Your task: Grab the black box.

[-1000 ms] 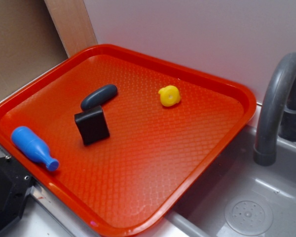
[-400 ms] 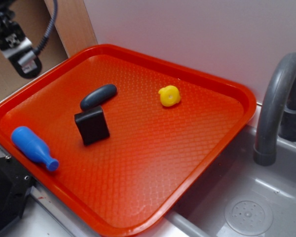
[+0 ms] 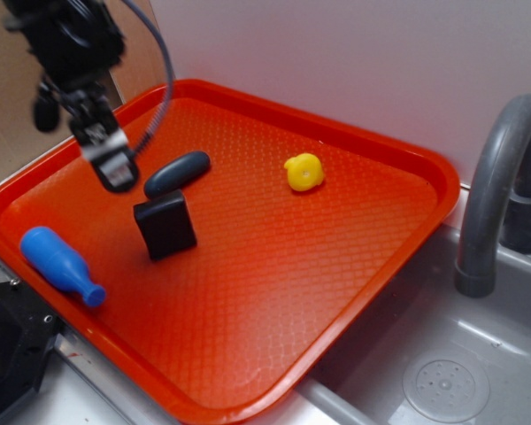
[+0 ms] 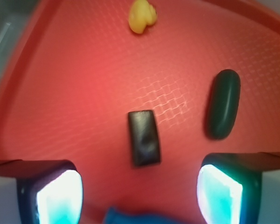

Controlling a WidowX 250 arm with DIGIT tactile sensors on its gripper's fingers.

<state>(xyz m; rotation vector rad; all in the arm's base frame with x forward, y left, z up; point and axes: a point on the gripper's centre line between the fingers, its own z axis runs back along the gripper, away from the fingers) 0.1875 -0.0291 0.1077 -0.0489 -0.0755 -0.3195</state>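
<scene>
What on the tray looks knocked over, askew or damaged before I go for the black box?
The blue bottle stands out. The black box stands upright on the red tray, apart from the dark capsule; the blue bottle lies on its side near the rim. The gripper hovers above, jaws open.

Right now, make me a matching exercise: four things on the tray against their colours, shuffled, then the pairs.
Things:
1. box
2. bottle
3. capsule
4. duck

Colours:
A. yellow
B. dark grey-blue
C. black
D. bright blue

Pairs: 1-C, 2-D, 3-B, 4-A
</scene>
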